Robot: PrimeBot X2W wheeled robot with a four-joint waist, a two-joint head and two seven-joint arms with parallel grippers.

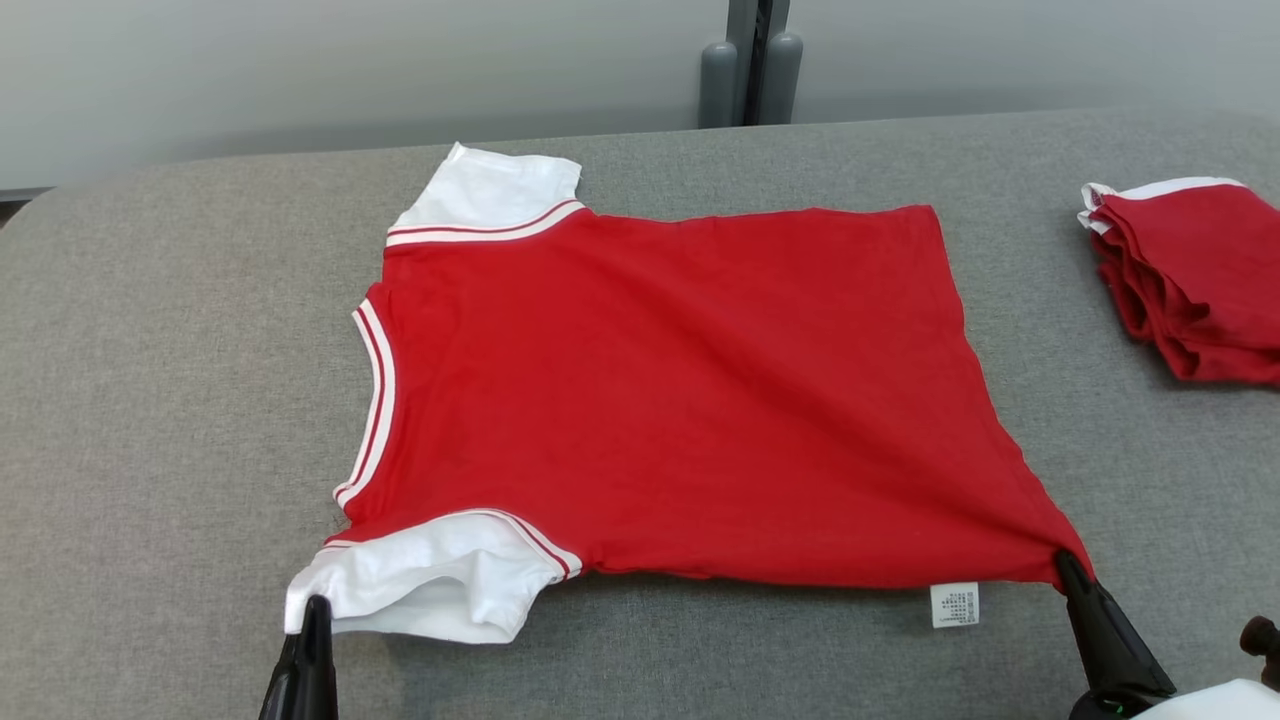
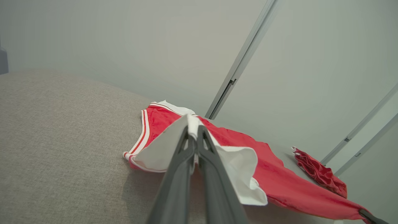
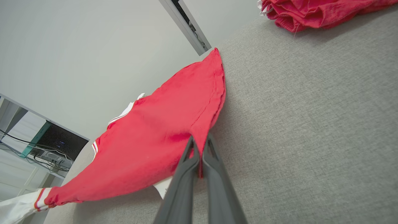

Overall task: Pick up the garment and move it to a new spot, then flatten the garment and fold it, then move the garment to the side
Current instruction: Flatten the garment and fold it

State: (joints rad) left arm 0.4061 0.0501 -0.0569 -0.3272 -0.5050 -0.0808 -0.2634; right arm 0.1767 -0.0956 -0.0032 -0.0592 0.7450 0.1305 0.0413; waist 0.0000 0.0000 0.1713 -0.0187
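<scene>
left end effector (image 1: 317,606): two long dark grey fingers (image 2: 175,183), matte, tapering to thin tips, open slots near tips. right end effector (image 1: 1067,562) same; black base (image 1: 1120,685), tiny green light (image 1: 1118,708). Just beside that base: white shell (image 1: 1215,700), dark round knob (image 1: 1260,637).

Garment (image 1: 660,400) is lying spread on table (image 1: 170,420), neck end left, hem right. Left gripper (image 1: 318,603) is pinching the near sleeve's edge, right gripper (image 1: 1063,560) the near hem corner. Folded pile (image 1: 1190,280) is lying far right, apart from garment. Wall (image 1: 300,70) is standing behind table.
</scene>
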